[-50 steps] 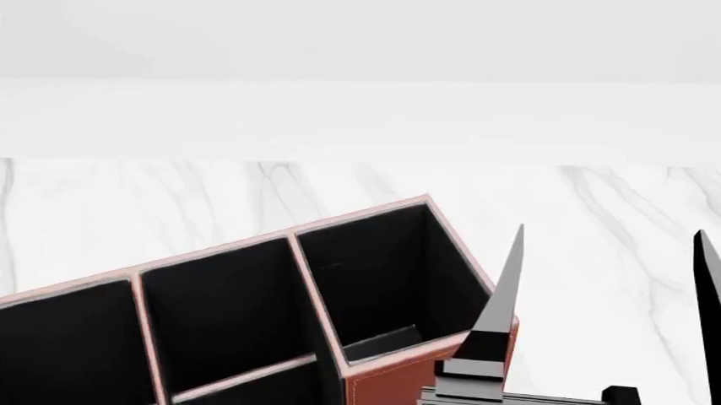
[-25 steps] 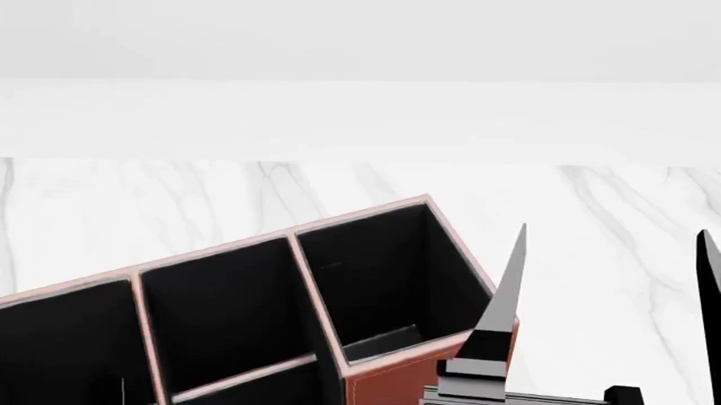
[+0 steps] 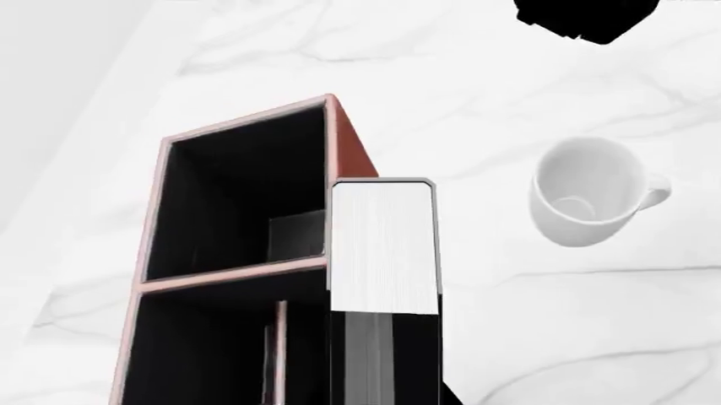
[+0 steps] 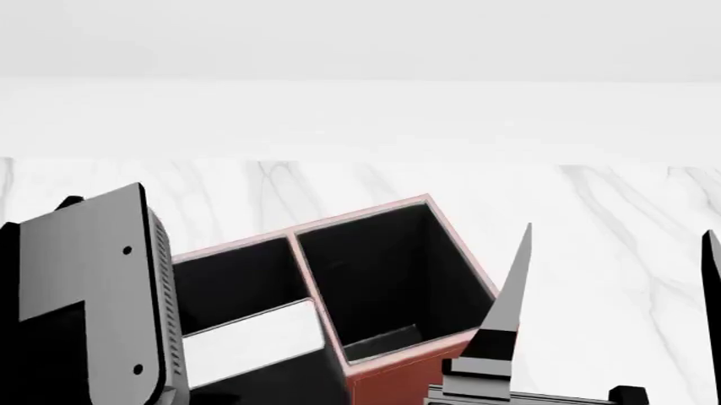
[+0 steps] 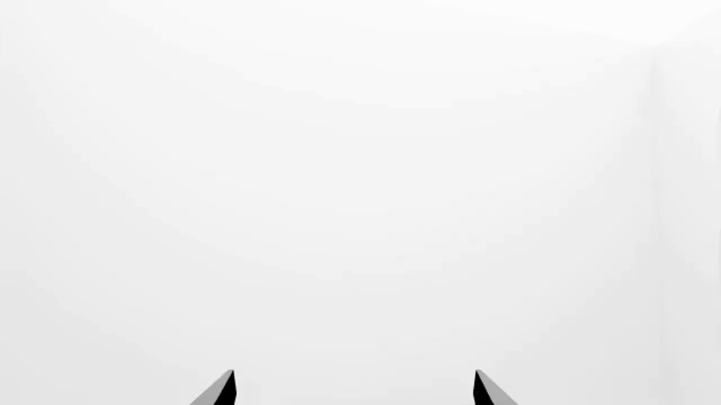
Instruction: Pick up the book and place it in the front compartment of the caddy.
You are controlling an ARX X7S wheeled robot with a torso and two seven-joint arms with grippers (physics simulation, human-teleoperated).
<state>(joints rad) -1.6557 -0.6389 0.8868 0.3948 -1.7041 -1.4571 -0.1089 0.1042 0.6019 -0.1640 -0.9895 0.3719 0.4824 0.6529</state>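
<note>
My left gripper (image 4: 167,337) comes in from the left of the head view, shut on the book (image 4: 253,342), whose white page edge faces up. It holds the book above the caddy (image 4: 394,384), over the compartment just left of the end one. In the left wrist view the book (image 3: 383,249) stands out from the gripper (image 3: 383,375), over the caddy's (image 3: 351,139) side wall and a cross divider. My right gripper (image 4: 617,245) is open and empty, just right of the caddy's end. The right wrist view shows only its own spread tips (image 5: 353,384) on white.
A white mug (image 3: 586,202) stands on the marble table (image 3: 541,304) beside the caddy, apart from the book. A black shape (image 3: 586,17) shows at the edge of the left wrist view. A white wall runs behind the table (image 4: 631,194).
My left arm has come into the head view from the left, carrying the book over the caddy. The right gripper has barely moved.
</note>
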